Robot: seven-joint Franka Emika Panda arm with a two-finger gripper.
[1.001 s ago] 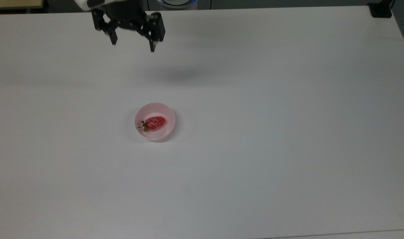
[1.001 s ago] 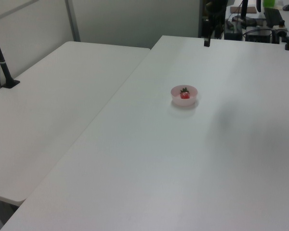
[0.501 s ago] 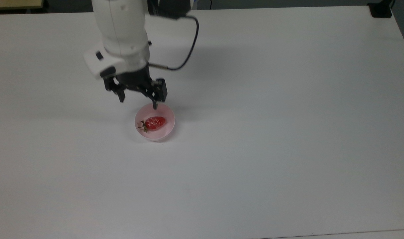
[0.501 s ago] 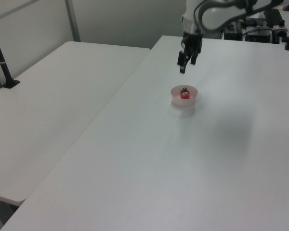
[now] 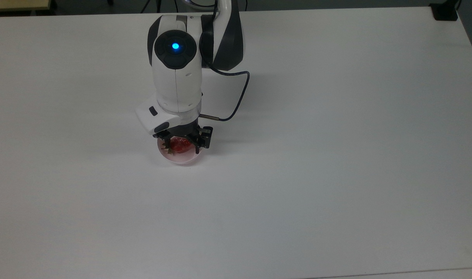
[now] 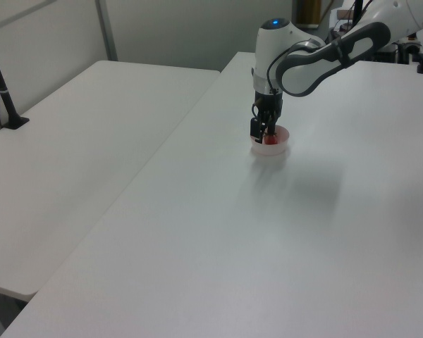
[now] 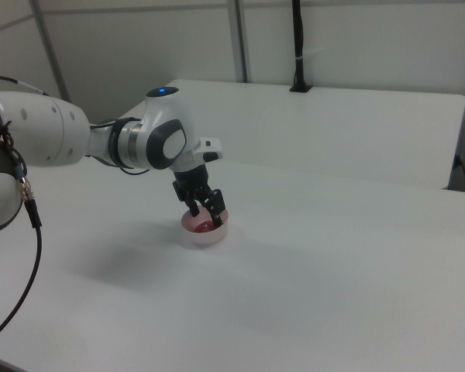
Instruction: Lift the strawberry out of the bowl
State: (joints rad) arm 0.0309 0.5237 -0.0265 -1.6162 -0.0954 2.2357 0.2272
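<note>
Gripper (image 5: pixel 181 146) pointing down into bowl (image 5: pixel 181 159), fingers straddling strawberry (image 5: pixel 180 146)

Much of the strawberry (image 5: pixel 180 146) and the far rim of the bowl (image 5: pixel 181 159) are covered by the gripper (image 5: pixel 181 147) directly above them in the top view. Contact between fingertips and fruit cannot be made out.

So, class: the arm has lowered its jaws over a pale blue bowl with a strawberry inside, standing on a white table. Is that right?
Not quite: the bowl is pale pink, not pale blue, as the top view shows. The rest holds: the gripper is lowered over it, the strawberry lies inside, and it stands on the white table.
</note>
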